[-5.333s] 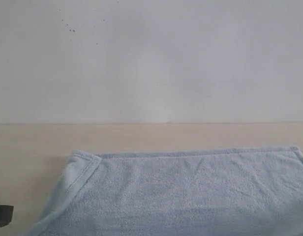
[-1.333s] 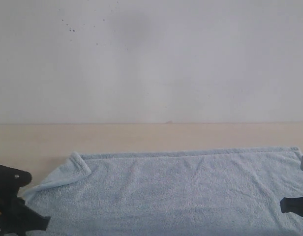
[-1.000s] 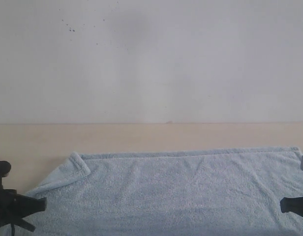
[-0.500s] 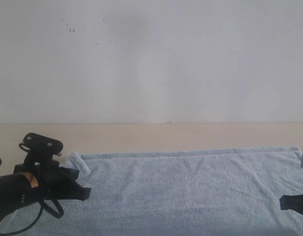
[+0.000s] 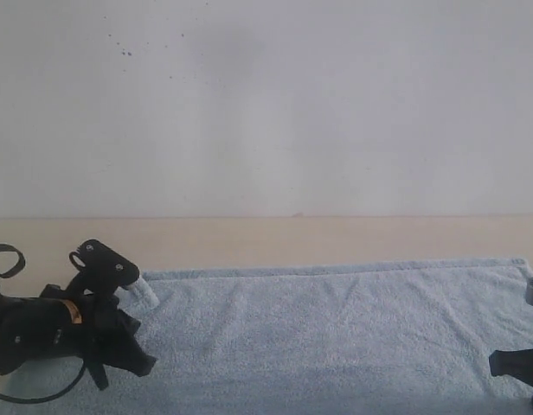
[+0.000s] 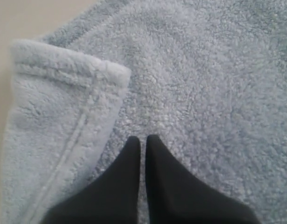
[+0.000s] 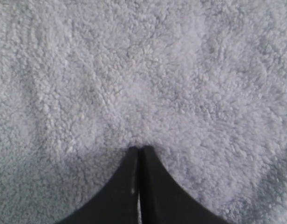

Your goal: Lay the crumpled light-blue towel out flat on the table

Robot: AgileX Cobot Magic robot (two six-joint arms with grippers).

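One corner (image 6: 64, 88) to unfold
The towel (image 5: 336, 320) lies nearly flat on the table (image 5: 292, 238); only the corner beside the left end effector (image 6: 142, 140) is turned over. Both are clenched on nothing, the right end effector (image 7: 138, 150) low over the cloth. Next, I think, the left must open, pinch this flap and pull outward.

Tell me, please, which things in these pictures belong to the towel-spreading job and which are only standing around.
Part of the job: towel, with one corner folded over; table; left end effector; right end effector.
Only there: wall behind the table.
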